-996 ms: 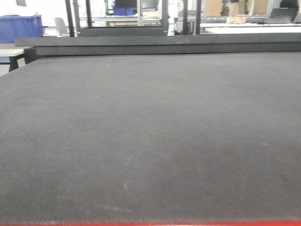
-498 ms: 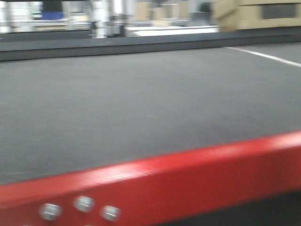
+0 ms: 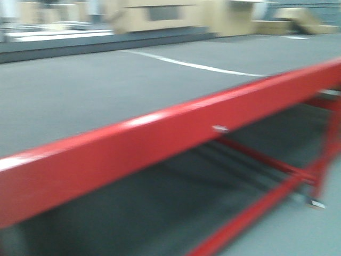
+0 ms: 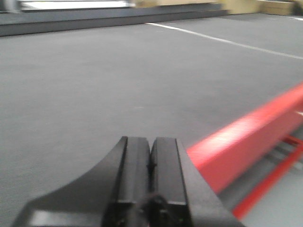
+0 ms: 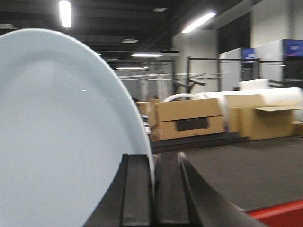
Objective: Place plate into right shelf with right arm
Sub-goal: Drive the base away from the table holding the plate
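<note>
The view is blurred. A desk [image 3: 133,133] with a grey top and red front rail runs slanted; a white line [image 3: 192,65] crosses its top, with cardboard boxes [image 3: 160,13] behind.

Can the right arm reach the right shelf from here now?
Probably not yet: no shelf shows in any view. The right tool grips the plate; only the table and boxes show.

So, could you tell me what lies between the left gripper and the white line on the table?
Only bare grey tabletop separates the left gripper and the white line, as the left wrist view shows.
</note>
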Tool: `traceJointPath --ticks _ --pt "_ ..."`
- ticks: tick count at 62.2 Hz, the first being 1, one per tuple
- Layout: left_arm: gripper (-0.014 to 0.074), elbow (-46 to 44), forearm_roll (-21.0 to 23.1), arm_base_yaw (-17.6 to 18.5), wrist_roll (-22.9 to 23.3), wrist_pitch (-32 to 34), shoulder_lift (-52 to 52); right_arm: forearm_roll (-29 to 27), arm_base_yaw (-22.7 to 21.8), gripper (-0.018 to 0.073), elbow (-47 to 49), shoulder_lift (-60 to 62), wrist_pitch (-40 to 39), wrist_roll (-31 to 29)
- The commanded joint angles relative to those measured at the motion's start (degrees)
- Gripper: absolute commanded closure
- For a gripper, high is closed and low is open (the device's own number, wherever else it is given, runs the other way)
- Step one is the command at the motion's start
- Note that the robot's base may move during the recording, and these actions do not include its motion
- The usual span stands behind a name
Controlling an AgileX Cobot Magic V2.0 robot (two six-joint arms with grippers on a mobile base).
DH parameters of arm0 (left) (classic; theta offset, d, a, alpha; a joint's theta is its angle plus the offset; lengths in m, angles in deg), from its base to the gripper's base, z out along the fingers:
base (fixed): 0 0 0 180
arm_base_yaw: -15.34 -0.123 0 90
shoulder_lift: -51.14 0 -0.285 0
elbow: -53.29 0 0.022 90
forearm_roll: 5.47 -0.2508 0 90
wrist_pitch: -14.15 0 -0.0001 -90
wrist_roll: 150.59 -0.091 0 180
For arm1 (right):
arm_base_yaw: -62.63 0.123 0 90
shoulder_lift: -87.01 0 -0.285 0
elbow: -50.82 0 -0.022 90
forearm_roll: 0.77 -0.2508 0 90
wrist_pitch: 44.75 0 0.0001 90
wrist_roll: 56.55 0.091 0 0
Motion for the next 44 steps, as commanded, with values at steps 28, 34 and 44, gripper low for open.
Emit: traceJointPath --ticks 28,34,44 --pt "0.0643 0.6 0.3 0.0 0.2 4.9 -0.4 -0.2 -0.2 0.0503 1.6 -0.6 -5.1 0.1" --pt "0.0643 0.6 0.3 0.0 0.2 4.9 -0.4 -0.2 -0.2 0.0503 1.6 -0.6 -5.1 0.1" --pt "0.0643 0.6 0.3 0.0 0.2 4.9 -0.4 -0.2 -0.2 0.0503 1.6 -0.6 -5.1 0.1"
